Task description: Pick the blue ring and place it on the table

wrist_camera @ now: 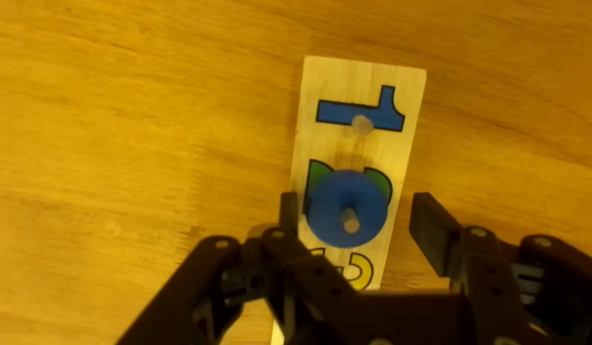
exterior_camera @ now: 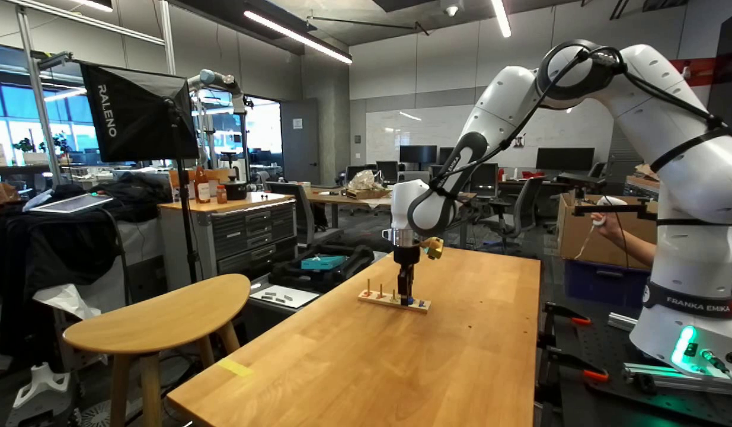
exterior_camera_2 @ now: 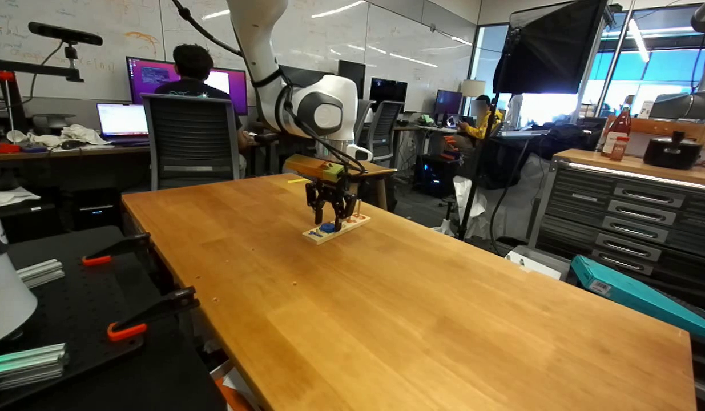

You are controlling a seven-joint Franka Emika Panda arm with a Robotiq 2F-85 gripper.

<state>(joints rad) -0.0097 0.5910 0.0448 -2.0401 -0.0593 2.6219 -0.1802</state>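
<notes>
The blue ring (wrist_camera: 341, 191) sits round a peg of a narrow pale wooden rack (wrist_camera: 324, 72), over a green numeral. The ring also shows small in an exterior view (exterior_camera_2: 327, 228). The rack stands on the long light-wood table (exterior_camera: 448, 362), seen in both exterior views. My gripper (wrist_camera: 355, 215) is open in the wrist view, one finger on each side of the ring. The left finger is near the ring's edge; the right finger is farther out. In an exterior view the gripper (exterior_camera_2: 328, 220) points down at the rack, with fingers apart.
Several upright pegs stand on the rack, one beside the ring (wrist_camera: 362, 124) over a blue numeral. Orange-red numerals are painted at the rack's far end. A smaller oval wooden table (exterior_camera: 164, 314) stands beside the long table. Black clamps (exterior_camera_2: 152, 314) grip the robot's black base plate beside the table.
</notes>
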